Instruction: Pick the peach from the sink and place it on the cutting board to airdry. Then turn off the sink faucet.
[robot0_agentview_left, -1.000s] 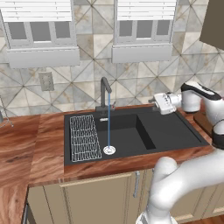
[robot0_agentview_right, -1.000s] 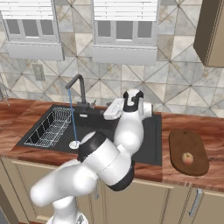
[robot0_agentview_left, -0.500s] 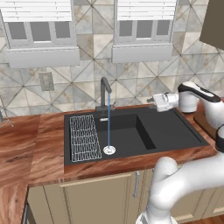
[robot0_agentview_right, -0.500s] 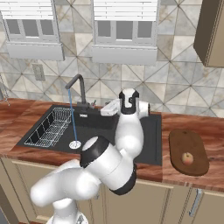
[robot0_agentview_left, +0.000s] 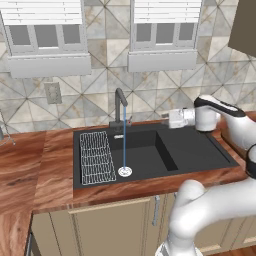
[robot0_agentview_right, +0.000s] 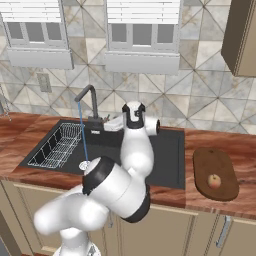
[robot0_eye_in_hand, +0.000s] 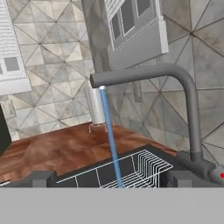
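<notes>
The peach (robot0_agentview_right: 214, 180), small and orange-red, lies on the dark cutting board (robot0_agentview_right: 216, 161) on the counter right of the sink (robot0_agentview_right: 167, 160). Water runs in a thin blue stream (robot0_agentview_left: 124, 150) from the sink faucet (robot0_agentview_left: 120, 106) down to the white drain disc (robot0_agentview_left: 124, 171). My gripper (robot0_agentview_left: 165, 118) hangs open above the black basin (robot0_agentview_left: 190, 150), right of the faucet and pointing at it, with nothing between its fingers. In the hand view the faucet (robot0_eye_in_hand: 190, 113) stands close at the right, its spout reaching left, and the gripper (robot0_eye_in_hand: 111, 179) frames the stream.
A white wire rack (robot0_agentview_left: 96, 157) lies in the sink's left part. A wall outlet (robot0_agentview_left: 52, 92) sits left of the faucet. Wood counter (robot0_agentview_left: 30, 160) runs along both sides. A dark wall cabinet (robot0_agentview_right: 241, 37) hangs at the upper right.
The open hand has moved left over the basin, closer to the faucet. The peach stays on the board and the water keeps running.
</notes>
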